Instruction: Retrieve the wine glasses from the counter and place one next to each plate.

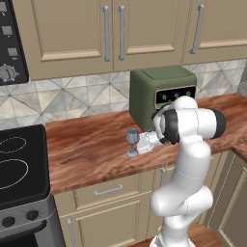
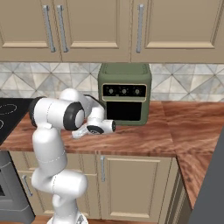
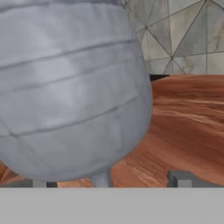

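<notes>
The tool (image 1: 137, 146), jaws spread wide and gripping nothing, is reaching level toward a wine glass (image 1: 132, 142) we are seeing upright on the wood-grain surface (image 1: 87, 154), beside a green toaster oven (image 1: 161, 94). In the hand view its bowl is looming close. We are judging the task barely begun: no glass lifted yet.

We see a kitchen countertop (image 1: 91, 149) of reddish-brown wood grain with a smooth, faintly glossy finish. The wine glass (image 1: 132, 140) on it looks like opaque blue-grey material, its bowl (image 3: 70, 87) softly banded up close. The toaster oven (image 1: 161, 94) has a matt green casing. The backsplash (image 1: 62, 99) is patterned grey tile, and the beige cabinets (image 1: 111, 29) carry brushed-metal handles.
</notes>
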Controlling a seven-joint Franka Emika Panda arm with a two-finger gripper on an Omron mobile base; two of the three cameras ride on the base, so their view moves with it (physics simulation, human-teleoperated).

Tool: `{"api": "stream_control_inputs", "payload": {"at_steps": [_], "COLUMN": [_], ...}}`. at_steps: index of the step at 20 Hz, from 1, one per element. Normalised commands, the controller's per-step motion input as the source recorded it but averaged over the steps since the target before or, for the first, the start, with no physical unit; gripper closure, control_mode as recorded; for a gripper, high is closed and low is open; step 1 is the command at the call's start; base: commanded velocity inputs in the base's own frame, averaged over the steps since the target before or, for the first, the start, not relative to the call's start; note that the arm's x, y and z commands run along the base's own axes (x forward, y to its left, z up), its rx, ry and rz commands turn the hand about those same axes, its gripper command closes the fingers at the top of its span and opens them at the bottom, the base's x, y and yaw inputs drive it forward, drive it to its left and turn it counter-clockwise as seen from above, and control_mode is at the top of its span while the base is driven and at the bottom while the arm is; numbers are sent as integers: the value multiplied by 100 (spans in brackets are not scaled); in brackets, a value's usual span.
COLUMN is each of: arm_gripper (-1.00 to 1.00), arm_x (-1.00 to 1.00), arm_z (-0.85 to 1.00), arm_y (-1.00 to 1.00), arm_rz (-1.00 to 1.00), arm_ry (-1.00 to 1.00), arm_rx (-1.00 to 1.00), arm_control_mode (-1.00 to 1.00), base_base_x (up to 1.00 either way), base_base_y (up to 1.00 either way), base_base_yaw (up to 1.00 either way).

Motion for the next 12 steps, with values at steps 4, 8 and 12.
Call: {"api": "stream_control_inputs", "payload": {"at_steps": [4,8,12], "arm_gripper": [-100,100,100], "arm_x": [0,0,0], "arm_z": [0,0,0], "arm_y": [10,14,1], "arm_rz": [0,0,0], "arm_ry": [4,4,0], "arm_rx": [4,5,4], "arm_control_mode": [-100,-100,-100], "base_base_x": [0,0,0], "base_base_y": [0,0,0], "base_base_yaw": [0,0,0]}}
